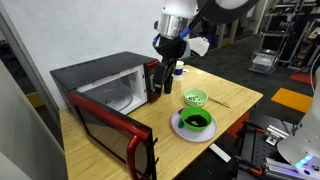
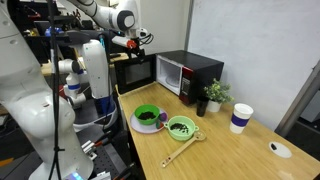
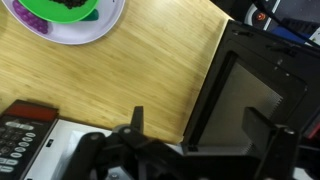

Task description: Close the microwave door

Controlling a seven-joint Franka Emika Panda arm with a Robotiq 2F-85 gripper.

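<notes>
The black microwave (image 1: 105, 82) stands at the far end of the wooden table, and it also shows in an exterior view (image 2: 200, 68). Its red-edged door (image 1: 112, 132) hangs wide open over the table; it shows in an exterior view (image 2: 135, 74) too. My gripper (image 1: 167, 62) hovers above the table beside the microwave's front, near the control panel. In the wrist view the gripper (image 3: 204, 125) is open and empty, its two fingers hanging near the microwave's control-panel side without touching it.
A purple plate (image 1: 178, 128) carrying a green bowl and a second green bowl (image 1: 195, 98) with a wooden spoon sit mid-table. A potted plant (image 2: 213, 95), a paper cup (image 2: 240, 118) and a small white dish (image 2: 280, 148) stand further along. The microwave keypad (image 3: 25, 135) shows below the wrist.
</notes>
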